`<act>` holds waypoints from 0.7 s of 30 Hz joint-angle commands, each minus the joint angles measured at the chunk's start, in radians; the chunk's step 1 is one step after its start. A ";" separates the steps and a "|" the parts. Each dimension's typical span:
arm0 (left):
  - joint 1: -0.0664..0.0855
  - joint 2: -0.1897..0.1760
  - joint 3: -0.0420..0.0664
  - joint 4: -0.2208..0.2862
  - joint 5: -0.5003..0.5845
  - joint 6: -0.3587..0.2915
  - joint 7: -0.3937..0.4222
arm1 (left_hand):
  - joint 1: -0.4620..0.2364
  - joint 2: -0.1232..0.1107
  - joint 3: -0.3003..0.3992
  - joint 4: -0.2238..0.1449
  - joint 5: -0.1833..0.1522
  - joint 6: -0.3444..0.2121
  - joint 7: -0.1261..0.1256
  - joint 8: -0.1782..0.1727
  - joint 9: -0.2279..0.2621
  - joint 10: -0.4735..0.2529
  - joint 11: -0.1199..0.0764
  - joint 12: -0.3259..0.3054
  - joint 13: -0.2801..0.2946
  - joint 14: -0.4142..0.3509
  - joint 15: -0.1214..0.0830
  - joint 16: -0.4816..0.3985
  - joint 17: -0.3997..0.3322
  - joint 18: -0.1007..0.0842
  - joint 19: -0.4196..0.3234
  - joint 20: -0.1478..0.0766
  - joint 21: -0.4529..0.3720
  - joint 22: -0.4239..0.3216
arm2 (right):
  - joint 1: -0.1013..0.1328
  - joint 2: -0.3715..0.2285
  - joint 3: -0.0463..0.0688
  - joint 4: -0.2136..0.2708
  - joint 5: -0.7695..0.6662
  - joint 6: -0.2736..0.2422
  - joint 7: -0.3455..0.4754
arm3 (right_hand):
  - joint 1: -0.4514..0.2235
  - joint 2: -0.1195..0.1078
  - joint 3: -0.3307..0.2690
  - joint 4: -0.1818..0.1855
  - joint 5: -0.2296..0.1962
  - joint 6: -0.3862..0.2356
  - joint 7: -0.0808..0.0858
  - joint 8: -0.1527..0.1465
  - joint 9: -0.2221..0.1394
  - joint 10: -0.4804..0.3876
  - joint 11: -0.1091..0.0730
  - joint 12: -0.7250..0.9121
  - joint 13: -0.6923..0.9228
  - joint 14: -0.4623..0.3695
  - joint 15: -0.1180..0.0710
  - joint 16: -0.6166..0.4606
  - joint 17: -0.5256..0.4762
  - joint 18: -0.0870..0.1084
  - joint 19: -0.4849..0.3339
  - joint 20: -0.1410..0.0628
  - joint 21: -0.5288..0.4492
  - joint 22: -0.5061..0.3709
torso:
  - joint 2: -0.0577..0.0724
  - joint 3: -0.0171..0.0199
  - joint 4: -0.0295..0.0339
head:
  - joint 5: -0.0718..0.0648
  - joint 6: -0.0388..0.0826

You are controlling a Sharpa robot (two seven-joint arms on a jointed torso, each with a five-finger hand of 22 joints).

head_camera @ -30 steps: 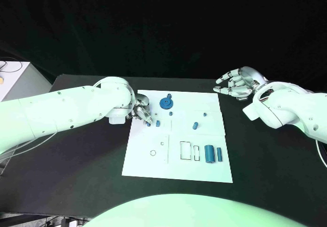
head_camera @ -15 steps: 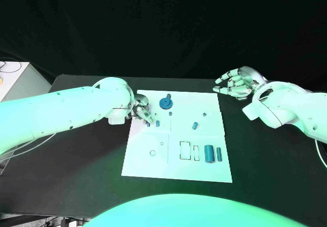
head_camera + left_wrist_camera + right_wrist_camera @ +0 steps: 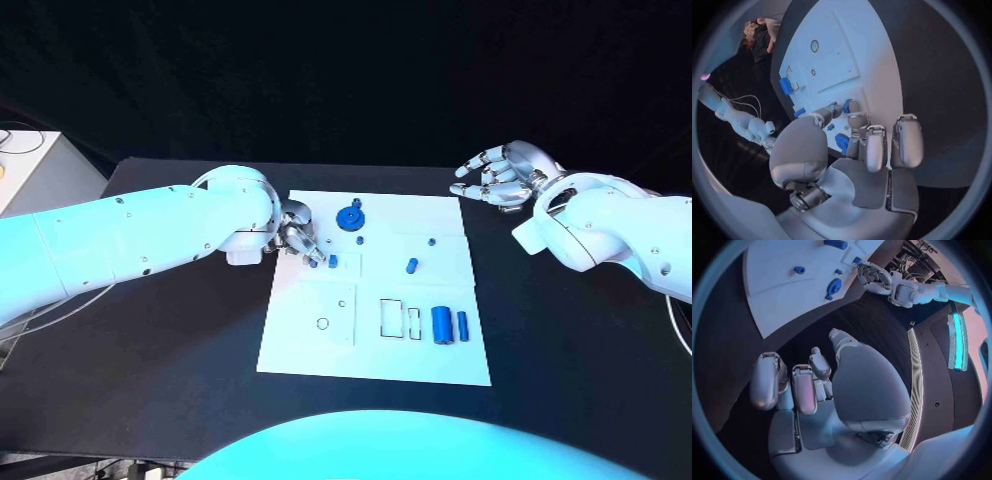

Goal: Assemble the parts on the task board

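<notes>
My left hand [image 3: 299,238] sits at the left edge of the board [image 3: 310,345], fingers [image 3: 856,120] curled down around a small blue peg [image 3: 332,261] standing on the plate. From the wrist camera the fingertips close in around blue pieces there, but I cannot tell whether they actually grip the peg or only touch it.

My right hand [image 3: 495,177] hangs over the dark worktop [image 3: 173,360] off the board's far right corner, fingers [image 3: 804,385] loosely bent and apart, holding nothing.

On the board I see a blue gear [image 3: 352,217] near the far edge, a small peg [image 3: 431,241] to its right, another short piece [image 3: 413,266] mid-board, and two blue cylinders [image 3: 451,324] side by side near the right edge, beside rectangular outlines. A small ring [image 3: 323,323] lies towards the left.
</notes>
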 commanded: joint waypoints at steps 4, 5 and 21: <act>-0.002 -0.007 0.003 0.007 -0.001 -0.009 0.008 | -0.004 -0.001 -0.021 0.016 -0.001 -0.003 0.008 -0.007 -0.002 -0.005 0.006 -0.008 -0.005 0.093 -0.001 -0.006 0.220 -0.005 -0.008 -0.002 -0.006 0.017 | -0.002 -0.001 0.000 0.001 -0.003 0.010 0.012 | -0.001 0.003 0.003 0.000 0.005 -0.005 0.001 0.003 -0.001 -0.001 -0.002 0.002 -0.001 0.051 0.003 -0.004 0.092 0.011 -0.002 0.001 -0.002 0.052 | 0.000 -0.0002 0.0004 | -0.001 0.000; -0.002 -0.010 0.004 0.009 -0.002 -0.008 0.008 | -0.004 -0.001 -0.022 0.016 -0.001 -0.003 0.008 -0.007 -0.002 -0.006 0.006 -0.009 -0.006 0.093 -0.001 -0.006 0.220 -0.004 -0.008 -0.002 -0.006 0.017 | -0.002 -0.001 0.000 0.001 -0.003 0.011 0.012 | -0.001 0.003 0.003 0.000 0.005 -0.005 0.001 0.003 -0.001 -0.001 -0.002 0.002 -0.001 0.051 0.003 -0.004 0.092 0.011 -0.002 0.001 -0.002 0.052 | 0.000 0.0001 0.0002 | -0.001 0.000; -0.002 -0.067 0.034 0.064 0.070 -0.122 0.026 | 0.037 -0.018 -0.147 0.146 -0.189 -0.023 0.014 -0.001 0.003 -0.033 0.013 -0.034 -0.045 0.088 0.004 -0.016 0.205 0.000 -0.018 0.003 -0.023 0.000 | -0.006 -0.003 0.000 0.002 -0.003 0.010 0.013 | -0.001 0.003 0.004 0.000 0.005 -0.006 0.001 0.003 -0.001 0.000 -0.002 0.002 -0.001 0.051 0.003 -0.003 0.093 0.011 -0.002 0.001 -0.002 0.052 | 0.000 0.0010 0.0005 | -0.005 0.000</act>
